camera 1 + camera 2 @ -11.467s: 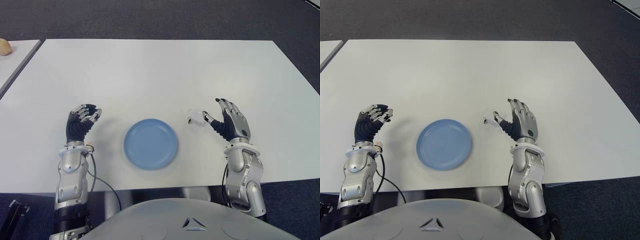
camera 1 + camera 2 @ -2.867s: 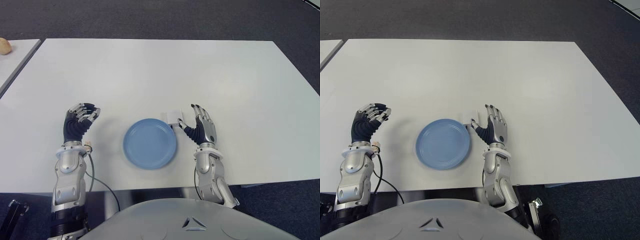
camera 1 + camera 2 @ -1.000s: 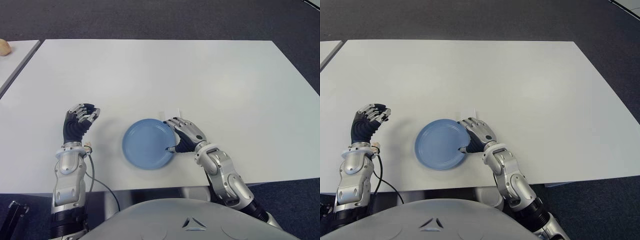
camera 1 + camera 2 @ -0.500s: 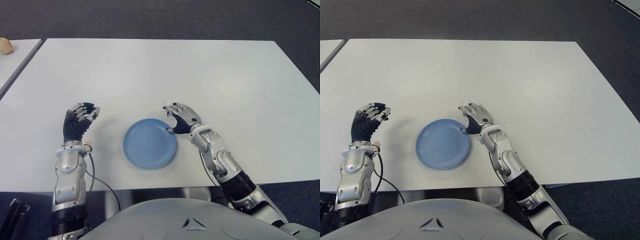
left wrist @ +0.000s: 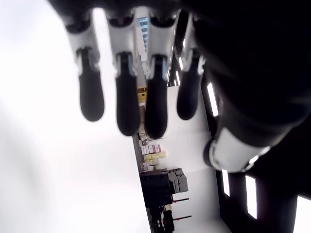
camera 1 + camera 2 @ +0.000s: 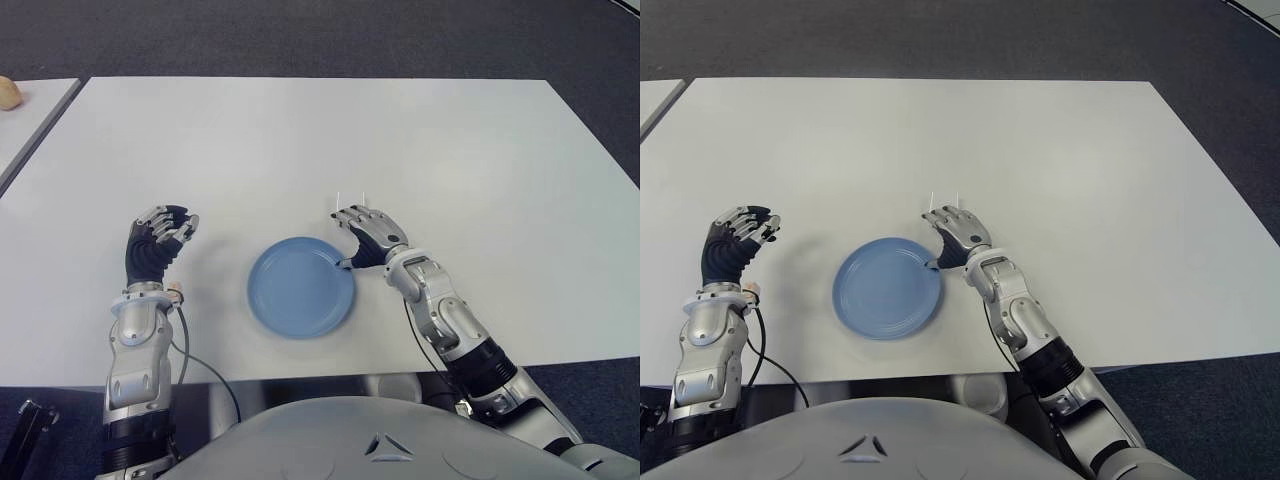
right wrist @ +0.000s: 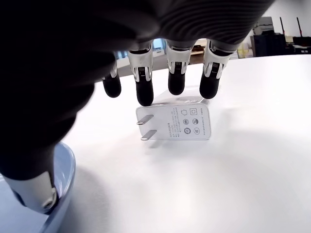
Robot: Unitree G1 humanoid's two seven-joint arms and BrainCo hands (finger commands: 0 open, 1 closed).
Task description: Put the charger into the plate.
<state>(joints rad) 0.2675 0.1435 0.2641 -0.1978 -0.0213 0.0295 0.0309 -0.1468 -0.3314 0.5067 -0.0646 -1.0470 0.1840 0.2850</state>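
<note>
The small white flat-bodied plastic charger with two metal prongs [image 7: 177,123] lies flat on the white tabletop [image 6: 450,150], outside the round blue plate [image 6: 300,287] and just beside its rim on the robot's right; its printed face is upright, turned toward the right hand's palm, and the prongs point toward the plate side. The right hand [image 6: 366,236] hovers over it beside the plate's far right edge, palm down, and in the right wrist view its dark-tipped fingers [image 7: 145,92] hang slightly curled just short of the charger's far edge, holding nothing; the thumb reaches down toward the plate rim. In the eye views the charger itself is partly hidden under this hand. The left hand [image 6: 157,244] shows well to the left of the plate, raised with its fingers loosely curled and nothing in them. The charger looks light, rigid and smooth, so it is likely to skid on the slick tabletop rather than lift if pressed from one side only. A sound hold would be across the two long narrow edges of the body, thumb against fingers, clear of the prongs, which are thin and give a poor purchase. Because it lies so flat, getting a fingertip under an edge may be the awkward part. The task is not yet done.
</note>
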